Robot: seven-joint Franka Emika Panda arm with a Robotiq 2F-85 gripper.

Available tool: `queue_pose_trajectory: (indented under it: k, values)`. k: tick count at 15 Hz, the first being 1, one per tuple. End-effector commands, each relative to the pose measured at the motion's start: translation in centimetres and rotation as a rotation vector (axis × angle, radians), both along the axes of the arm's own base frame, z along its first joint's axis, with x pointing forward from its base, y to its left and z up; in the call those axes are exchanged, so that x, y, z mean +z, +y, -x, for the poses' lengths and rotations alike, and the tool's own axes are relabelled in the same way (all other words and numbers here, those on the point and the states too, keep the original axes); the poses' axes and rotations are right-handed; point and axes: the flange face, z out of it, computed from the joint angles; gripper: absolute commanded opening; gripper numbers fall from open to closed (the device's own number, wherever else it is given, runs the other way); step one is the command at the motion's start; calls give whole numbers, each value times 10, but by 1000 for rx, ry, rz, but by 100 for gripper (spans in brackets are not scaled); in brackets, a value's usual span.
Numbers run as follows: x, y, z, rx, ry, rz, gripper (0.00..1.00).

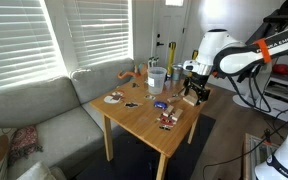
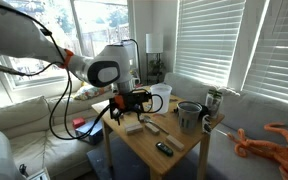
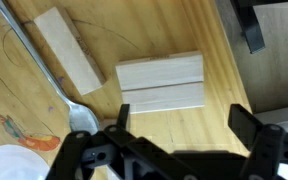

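On the worktop (image 3: 174, 35), just ahead of the claw (image 3: 182, 125): paired blocks (image 3: 161, 82), side by side and touching. Left of and beyond them, apart: a single block (image 3: 68, 48), angled. Further left, seemingly a spoon (image 3: 39, 62), slantwise just beside that block.

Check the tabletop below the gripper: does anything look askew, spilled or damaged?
Only one thing stands out. In the wrist view the lone wooden block lies at a slant to the pair of wooden blocks, which sit flush side by side. Nothing looks spilled or broken. The gripper hangs above the pair with its fingers apart.
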Motion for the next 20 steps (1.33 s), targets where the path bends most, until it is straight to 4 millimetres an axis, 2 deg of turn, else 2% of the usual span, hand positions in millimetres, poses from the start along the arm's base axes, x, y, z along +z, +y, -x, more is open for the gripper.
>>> queue_pose_trajectory:
  k: [1, 17, 18, 19, 20]
  values:
    - [-5, -11, 3, 55, -29, -2, 100]
    - [-20, -17, -7, 102, -6, -11, 100]
    - [-20, -16, -8, 107, -7, -12, 97]
    - [-21, -15, -8, 110, -5, -11, 82]
    - [-21, -15, -9, 111, -5, -11, 79]
